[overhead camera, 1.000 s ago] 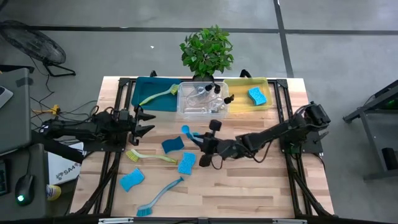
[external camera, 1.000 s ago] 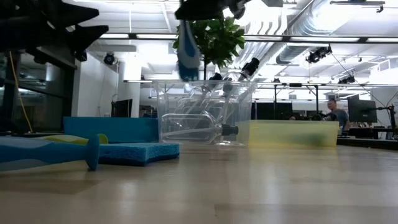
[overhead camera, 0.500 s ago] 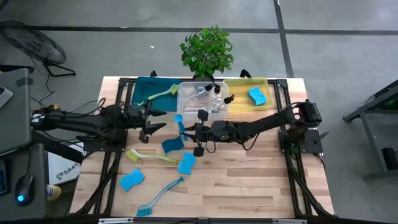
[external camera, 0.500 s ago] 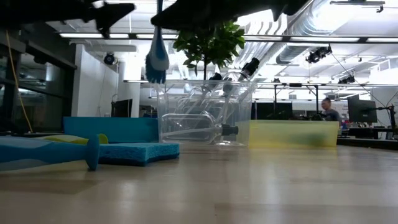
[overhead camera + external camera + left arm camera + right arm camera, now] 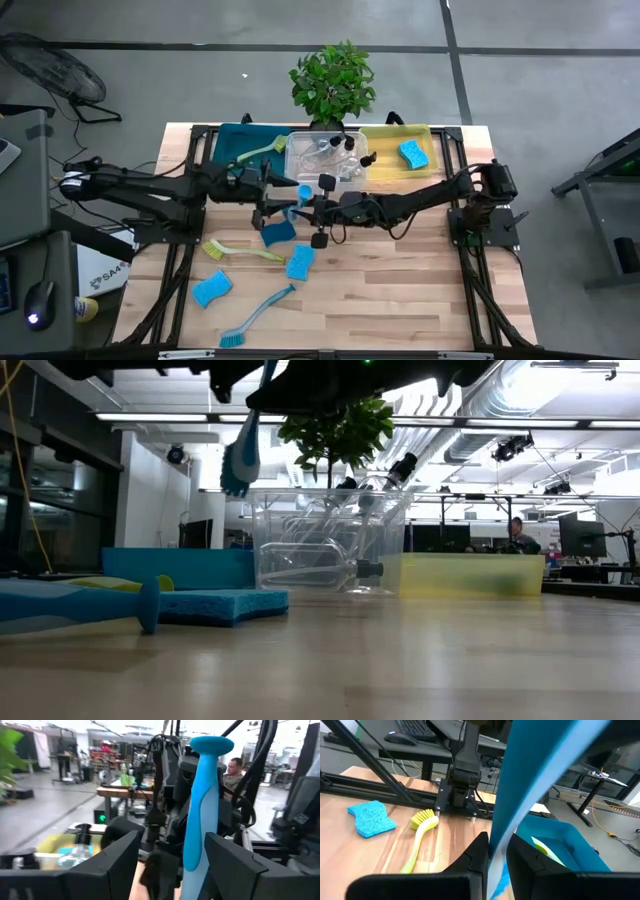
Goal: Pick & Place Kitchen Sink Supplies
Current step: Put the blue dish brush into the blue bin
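Right now my right claw (image 5: 305,205) is clamped on a blue dish brush (image 5: 202,805), held in the air, and my left claw (image 5: 270,195) stands wide open around its handle, gripping nothing. Below them, three sponges and two brushes remain on the surface (image 5: 400,290). Beyond, bins hold one brush, bottles and one sponge.

A blue brush (image 5: 297,197) hangs upright above the table, bristle head down (handle clamped low in the air). Three blue sponges (image 5: 279,232) and two more brushes, yellow-green (image 5: 240,252) and blue (image 5: 258,313), lie on the wood; bottles (image 5: 330,155) lie in the clear bin.
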